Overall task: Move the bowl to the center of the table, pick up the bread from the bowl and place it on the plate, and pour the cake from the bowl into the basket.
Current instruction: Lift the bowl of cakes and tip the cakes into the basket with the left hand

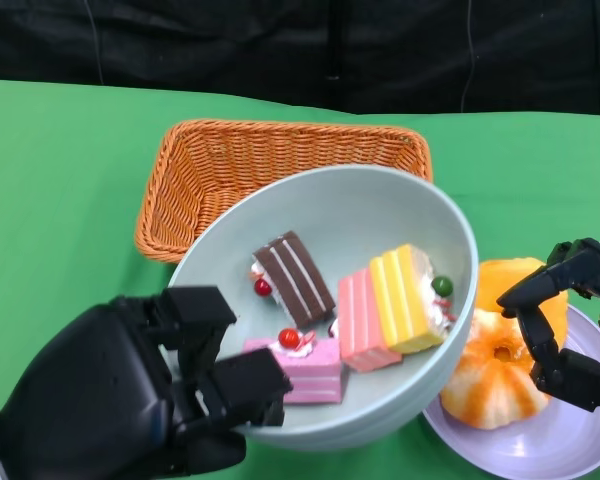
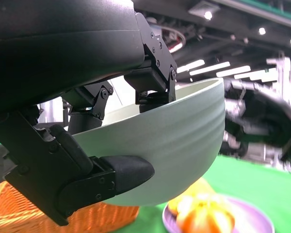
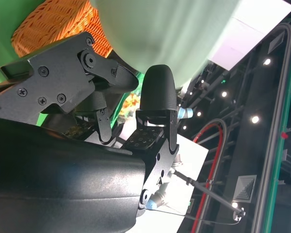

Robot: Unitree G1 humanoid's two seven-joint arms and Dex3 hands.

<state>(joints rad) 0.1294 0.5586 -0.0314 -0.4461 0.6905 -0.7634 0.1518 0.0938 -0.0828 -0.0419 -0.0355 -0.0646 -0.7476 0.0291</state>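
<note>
Left hand (image 1: 130, 400): grips the near rim of the raised bowl (image 1: 380, 210).
Right hand (image 1: 570, 320): fingers closed, holding nothing, over the bread (image 1: 500, 370) on the plate (image 1: 570, 440).
Cakes (image 1: 360, 305): inside the bowl.
Pour: tip slowly away, rim over the basket (image 1: 240, 160) behind.

Plate (image 1: 550, 440) cut off, partly behind bowl (image 1: 380, 215)

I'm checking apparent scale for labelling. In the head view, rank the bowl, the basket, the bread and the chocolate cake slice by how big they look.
1. Bowl, though it is lifted nearer the camera, which inflates it.
2. Basket, partly hidden behind the bowl, so unsure.
3. Bread.
4. Chocolate cake slice.
</note>
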